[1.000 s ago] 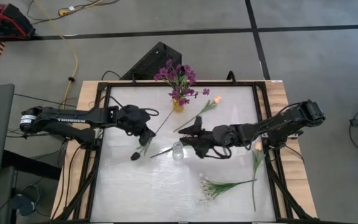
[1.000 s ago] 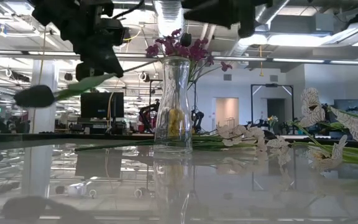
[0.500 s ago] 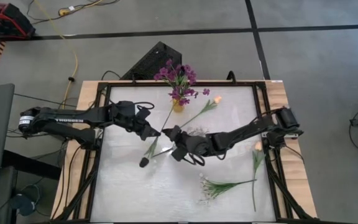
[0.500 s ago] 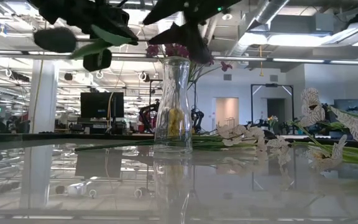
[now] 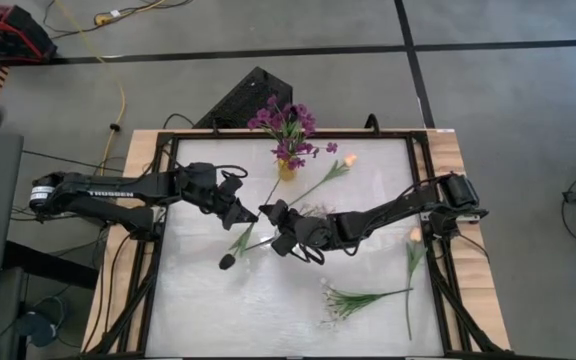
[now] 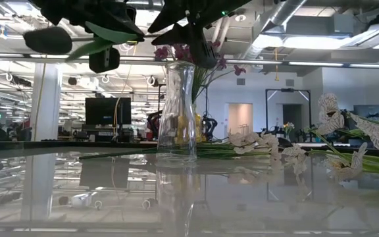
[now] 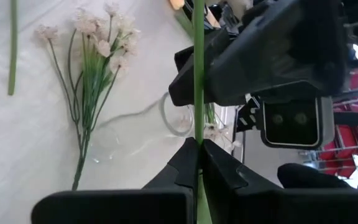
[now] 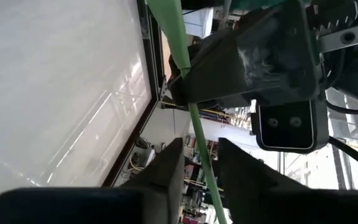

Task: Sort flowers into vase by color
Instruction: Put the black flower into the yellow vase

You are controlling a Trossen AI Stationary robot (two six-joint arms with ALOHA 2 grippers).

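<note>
High view shows my two arms meeting over the middle of the worktop (image 5: 198, 300). My left claw (image 5: 252, 213) is clamped on the dark-bud flower (image 5: 240, 240); my right claw (image 5: 271, 214) stands partly parted around the same stem. If I release before the right grips, the flower could fall beside the clear vase (image 6: 177, 112).

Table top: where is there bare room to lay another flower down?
The near-left stretch of the table is bare. It is crowded mid-table, where the left gripper and right gripper meet on the dark-bud flower, and near-right by the white spray.
</note>
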